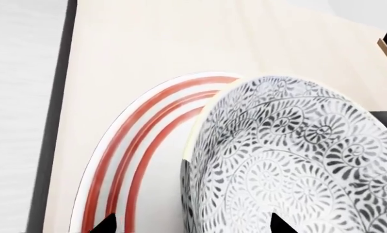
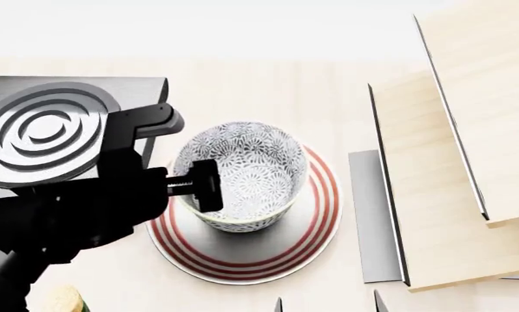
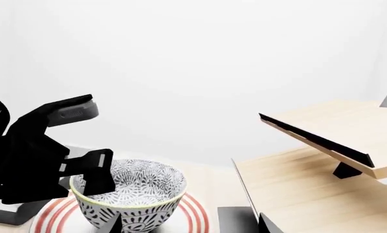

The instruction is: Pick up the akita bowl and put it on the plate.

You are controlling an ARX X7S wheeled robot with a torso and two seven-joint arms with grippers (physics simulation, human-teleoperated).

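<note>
Ceramic and patterned, the akita bowl (image 2: 240,175) sits upright on the plate (image 2: 246,250), slightly toward the plate's stove-side rim, with the left hand (image 2: 200,186) open at the bowl's near-left wall, so withdrawal goes straight up.

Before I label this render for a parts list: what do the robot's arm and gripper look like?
The left arm is matte black and blocky, with a grey-capped link and a silver threaded rod; the left gripper has flat black fingers. Of the right gripper, only black fingertips show. No cables or markings are visible.
</note>
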